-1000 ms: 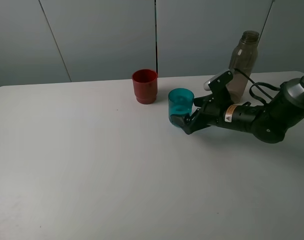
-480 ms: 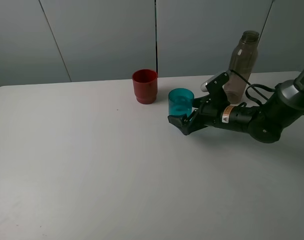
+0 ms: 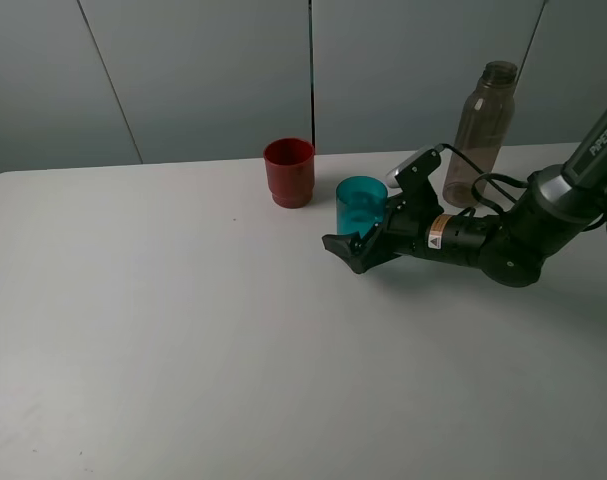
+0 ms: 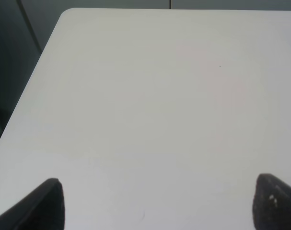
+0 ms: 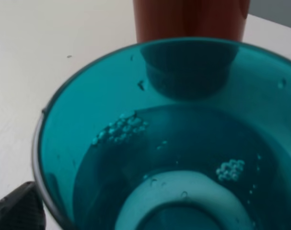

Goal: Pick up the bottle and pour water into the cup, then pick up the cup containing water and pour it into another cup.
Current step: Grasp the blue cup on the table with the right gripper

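The teal translucent cup (image 3: 361, 203) stands on the white table (image 3: 183, 320) and holds some water with bubbles (image 5: 183, 158). My right gripper (image 3: 364, 226) is open and low, its jaws reaching either side of the cup. One dark fingertip (image 5: 16, 211) shows just beside the cup wall. The red cup (image 3: 289, 171) stands upright a little behind and to the left of the teal one, and shows past the teal rim as the red cup (image 5: 191, 19). The tall smoky bottle (image 3: 478, 130) is upright behind the right arm. My left gripper (image 4: 157, 206) is open over bare table.
A grey panelled wall (image 3: 183, 70) runs behind the table's far edge. The right arm's cables (image 3: 498, 185) loop near the foot of the bottle. The table's corner and a dark drop beyond it (image 4: 11, 72) show in the left wrist view.
My right gripper has slid left along the table, so its fingers reach farther around the teal cup, and the arm uncovers more of the bottle. Cups and bottle have not moved.
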{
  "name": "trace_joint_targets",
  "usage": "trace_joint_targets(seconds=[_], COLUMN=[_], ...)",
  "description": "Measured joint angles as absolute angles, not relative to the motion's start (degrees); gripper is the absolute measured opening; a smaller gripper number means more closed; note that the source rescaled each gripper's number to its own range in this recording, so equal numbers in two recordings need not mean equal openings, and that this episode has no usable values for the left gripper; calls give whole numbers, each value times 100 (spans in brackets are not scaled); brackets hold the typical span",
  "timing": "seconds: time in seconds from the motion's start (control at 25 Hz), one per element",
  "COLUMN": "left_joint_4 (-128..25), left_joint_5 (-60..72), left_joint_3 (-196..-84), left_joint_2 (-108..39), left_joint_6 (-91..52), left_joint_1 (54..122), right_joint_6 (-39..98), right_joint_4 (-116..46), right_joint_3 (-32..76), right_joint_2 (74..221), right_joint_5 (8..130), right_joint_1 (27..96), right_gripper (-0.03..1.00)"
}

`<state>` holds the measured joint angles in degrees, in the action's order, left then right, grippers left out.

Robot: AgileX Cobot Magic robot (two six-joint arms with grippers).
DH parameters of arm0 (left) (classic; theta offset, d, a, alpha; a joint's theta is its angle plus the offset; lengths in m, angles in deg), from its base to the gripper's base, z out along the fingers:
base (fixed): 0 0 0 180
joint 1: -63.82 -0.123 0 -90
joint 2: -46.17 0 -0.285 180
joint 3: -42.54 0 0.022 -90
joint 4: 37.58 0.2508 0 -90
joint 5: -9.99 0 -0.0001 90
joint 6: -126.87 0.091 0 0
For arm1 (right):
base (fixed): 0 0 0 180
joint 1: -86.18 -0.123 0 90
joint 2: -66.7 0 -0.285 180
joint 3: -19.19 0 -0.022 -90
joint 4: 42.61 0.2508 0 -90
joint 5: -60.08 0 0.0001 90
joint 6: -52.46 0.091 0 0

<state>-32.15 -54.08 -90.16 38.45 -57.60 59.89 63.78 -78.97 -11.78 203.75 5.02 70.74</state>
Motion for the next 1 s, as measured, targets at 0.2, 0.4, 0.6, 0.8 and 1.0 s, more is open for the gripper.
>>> trace_joint_targets(seconds=[0.2, 0.4, 0.6, 0.8, 1.0], left_joint_4=[-3215, -3215, -3215, -3215, -3215], left_joint_5=[-5408, -5408, -5408, -5408, -5408], left_joint_3=[-9016, -9016, -9016, -9016, -9016], left_joint_2=[3845, 3845, 3845, 3845, 3845], left_joint_6=[-5760, -5760, -5760, -5750, -5638], left_joint_1=[5989, 5989, 5989, 5989, 5989], right_joint_6=[6378, 6378, 6378, 6468, 6508], right_joint_4=[-7760, -7660, -7630, -7630, -7630], right_joint_3=[-1178, -1178, -1044, -944, -944], right_joint_2=[20375, 20375, 20375, 20375, 20375], right_joint_5=[410, 385, 385, 398, 624], right_joint_1=[7071, 7071, 7060, 7049, 7026], right_gripper=[100, 100, 100, 100, 100])
